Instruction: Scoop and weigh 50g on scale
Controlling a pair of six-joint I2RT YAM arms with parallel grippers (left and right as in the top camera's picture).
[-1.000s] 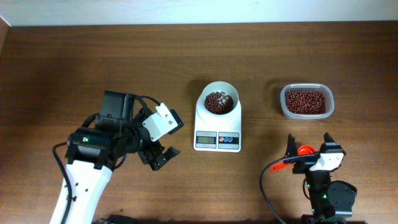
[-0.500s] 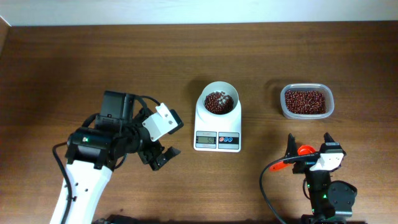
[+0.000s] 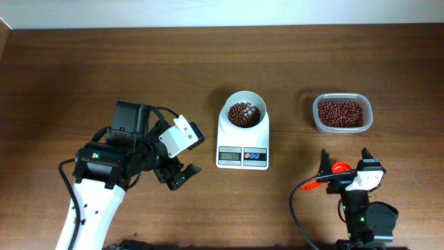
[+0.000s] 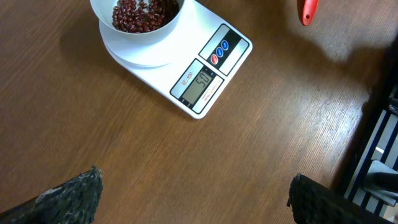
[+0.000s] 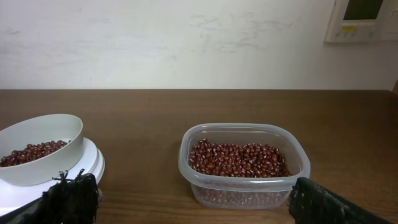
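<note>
Two claws, both spread as wide as they go, and neither one has hold of anything.

Left claw [image 3: 179, 173] hangs over bare table [image 3: 104, 62] in the lower left of the overhead view, well apart from the scale [image 3: 242, 147]. In its own wrist view the two dark fingertips sit in the bottom corners with nothing but wood grain between them.

Right claw [image 3: 345, 161] is at the lower right of the overhead frame, pointing up toward the tub [image 3: 342, 113]. Its wrist view shows the same thing: tips far apart in the bottom corners and nothing between them. A red scoop [image 3: 338, 167] lies right by that claw in the overhead shot. I can't tell if it touches a finger, but the jaws aren't closed on it.

The scale sits mid-frame, just right of centre, display [image 4: 200, 83] facing the bottom edge. A white bowl [image 3: 245, 111] stands on its platform with a heap of beans [image 3: 243, 114] inside. From the left wrist view the digits look like 50, though they're small.

The tub is to the right of the scale, apart from it, about half full of the same beans. A pale wall [image 5: 186, 37] runs behind the table.
</note>
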